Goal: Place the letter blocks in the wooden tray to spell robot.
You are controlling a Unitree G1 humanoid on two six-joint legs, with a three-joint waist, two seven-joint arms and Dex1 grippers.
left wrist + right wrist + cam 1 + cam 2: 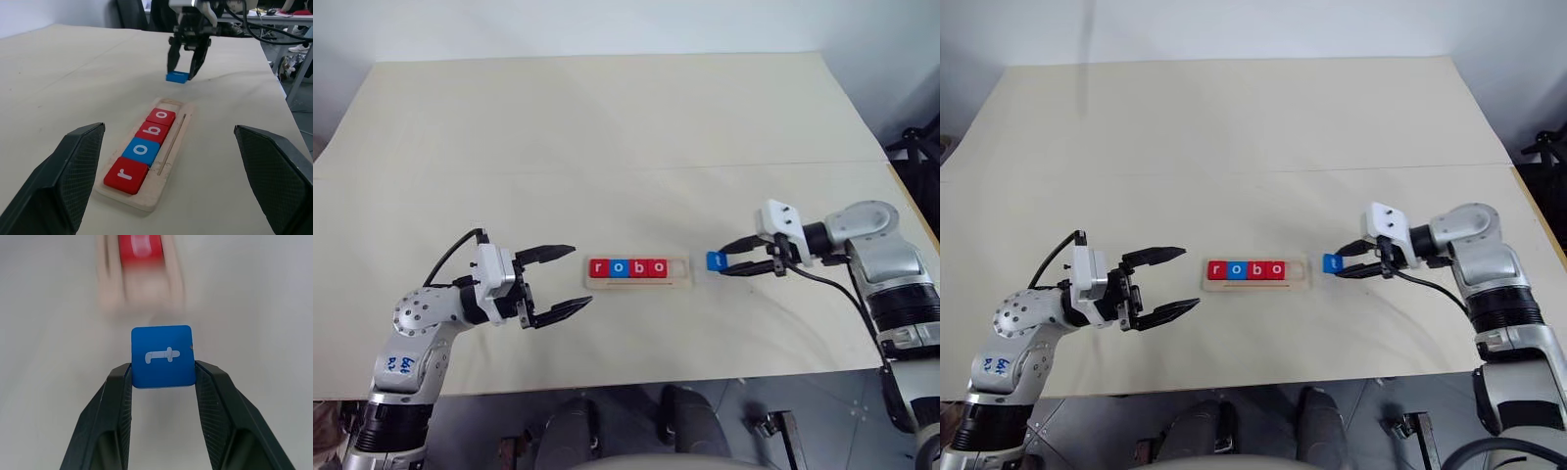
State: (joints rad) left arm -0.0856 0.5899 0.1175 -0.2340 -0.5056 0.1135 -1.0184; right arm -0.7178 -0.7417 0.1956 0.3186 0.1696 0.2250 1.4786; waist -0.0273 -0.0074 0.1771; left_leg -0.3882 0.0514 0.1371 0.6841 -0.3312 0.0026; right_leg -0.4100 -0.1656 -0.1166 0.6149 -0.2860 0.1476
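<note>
The wooden tray [679,275] lies in the middle of the table with several letter blocks in it reading r, o, b, o: red r [599,267], blue o [618,267], red b [637,267], red o [657,266]. Its right end slot is bare. My right gripper [728,260] is shut on the blue t block [716,261], holding it just right of the tray's end, slightly above the table. In the right wrist view the t block [162,356] sits squeezed between both fingertips. My left gripper [574,277] stands open left of the tray, holding nothing.
The pale tabletop [607,137] stretches far behind the tray. Its front edge runs close below both arms. Dark frames [920,147] stand past the table's right edge.
</note>
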